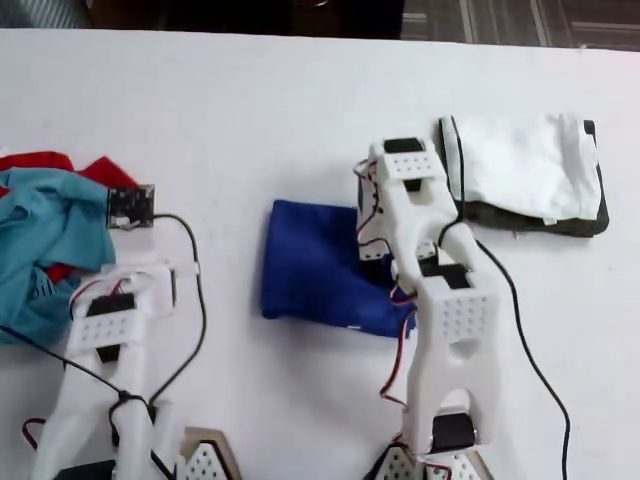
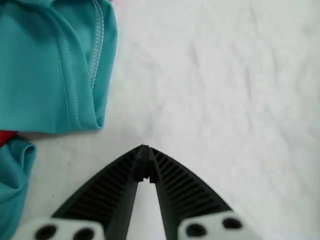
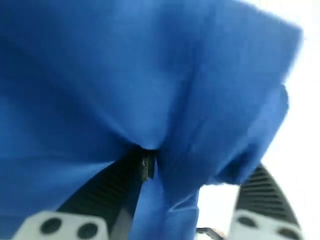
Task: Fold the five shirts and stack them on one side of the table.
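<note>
Blue shirt [image 1: 315,270]: lies folded, roughly rectangular, near the table's middle. Its right edge is covered by the right arm [image 1: 445,310], which stands over it and blocks the high view of that side.

Right gripper [image 3: 202,170]: seen in the right wrist view buried in the blue shirt [image 3: 125,75]. The jaws are held apart, not clamped. Blue cloth is bunched between them and puckered at the tip of one finger [image 3: 142,167]. The other finger [image 3: 260,192] is seen at the cloth's edge, with white table beyond it.

White shirt [image 1: 520,160]: folded and stacked on a black shirt [image 1: 575,225] toward the far right of the table [image 1: 250,110]. The stack sits just beside the right arm's upper end, apart from the blue shirt.

Teal shirt [image 1: 45,235]: crumpled and unfolded at the left edge, lying over a red shirt [image 1: 40,160] whose cloth shows behind and beneath it.

Left gripper [image 2: 145,160]: jaws closed tip to tip, nothing held, over bare table just beside the hem of the teal shirt [image 2: 50,65]. A sliver of the red shirt [image 2: 5,137] is noted at that view's edge.

Left arm [image 1: 105,330]: stands at the near left, overlapping the near edge of the teal shirt in the high view.

Obstructions: a black cable [image 1: 198,300] is looped across the table between the left arm and the blue shirt. A second cable [image 1: 530,340] runs from the black shirt's side toward the near edge.
</note>
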